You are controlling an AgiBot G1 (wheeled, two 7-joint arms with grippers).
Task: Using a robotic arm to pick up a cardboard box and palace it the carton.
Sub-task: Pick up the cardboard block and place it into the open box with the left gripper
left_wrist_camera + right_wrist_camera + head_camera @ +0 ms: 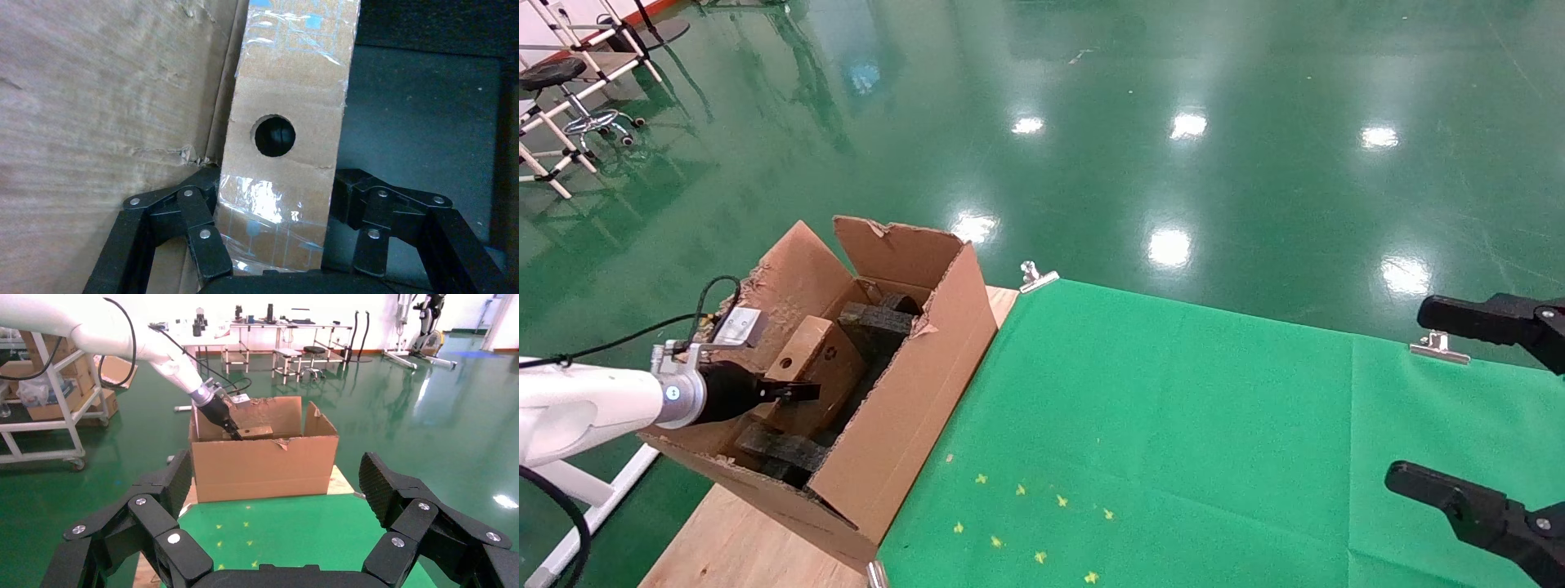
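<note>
The small taped cardboard box (815,358) with a round hole stands tilted inside the large carton (911,400), between black foam inserts (877,318). My left gripper (795,391), on the white robotic arm (584,407), reaches into the carton and is shut on the box's near end. In the left wrist view the fingers (205,239) press both sides of the box (287,86), next to the carton wall (92,122). My right gripper (1475,408) is open and empty at the right. The right wrist view shows the carton (263,465) and the box (254,431).
The carton stands on a wooden table (740,547) at the left end of a green cloth (1173,441) held by metal clips (1035,276). Yellow marks (1034,523) dot the cloth. Racks and a stool (568,90) stand on the green floor at far left.
</note>
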